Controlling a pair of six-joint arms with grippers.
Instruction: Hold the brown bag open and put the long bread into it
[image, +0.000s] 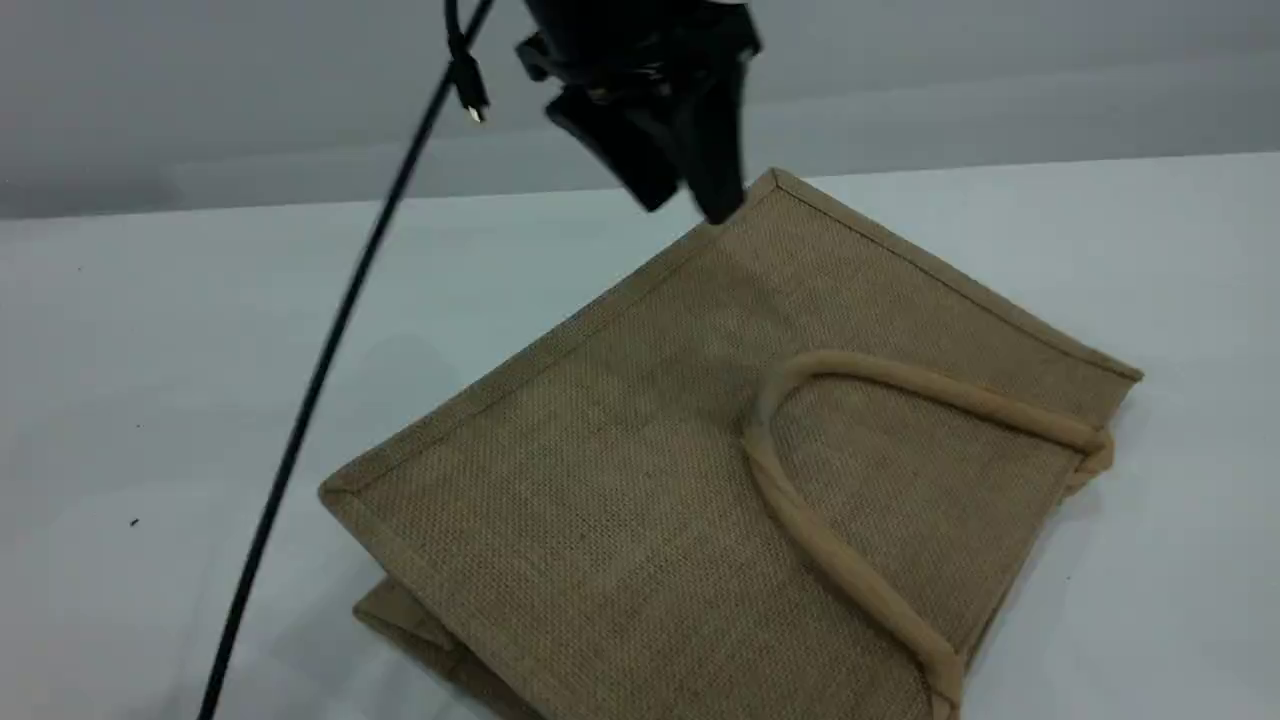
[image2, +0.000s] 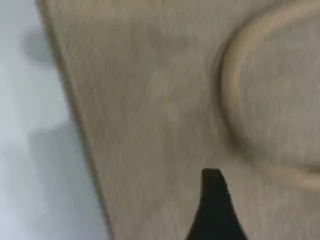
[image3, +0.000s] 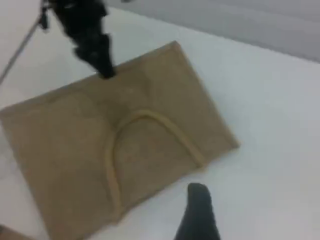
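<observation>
Scene view: we see the brown bag (image: 720, 460) lying flat on the white table (image: 150, 400), turned at an angle so 1 corner points far and 1 points near-left. Its upper panel faces up, with 1 beige loop handle (image: 800, 510) lying on it toward the right side; a second handle end peeks out at the right edge. A folded gusset shows under the near-left corner. The left gripper (image: 690, 195) hangs from the top edge, its dark fingertips well above the bag; 2 fingers show with a gap between them, nothing gripped. A black cable (image: 320, 370) runs down the left of the table. The long bread is not visible here.

Left wrist view: blurred. We see coarse tan weave filling the frame, the bag's hemmed edge (image2: 75, 125) running down the left with bare table beside it, the handle's curve (image2: 235, 120) at right. 1 dark fingertip (image2: 212, 200) sits at the bottom edge over the cloth.

Right wrist view: we look down on the whole bag (image3: 75, 150) from well above, handle loop (image3: 115, 155) on top. The left gripper (image3: 97, 57) hovers well above the bag. The right gripper's 1 visible fingertip (image3: 197, 210) hangs over bare table near the bag, well apart from it; its jaws stand wide, holding nothing.
</observation>
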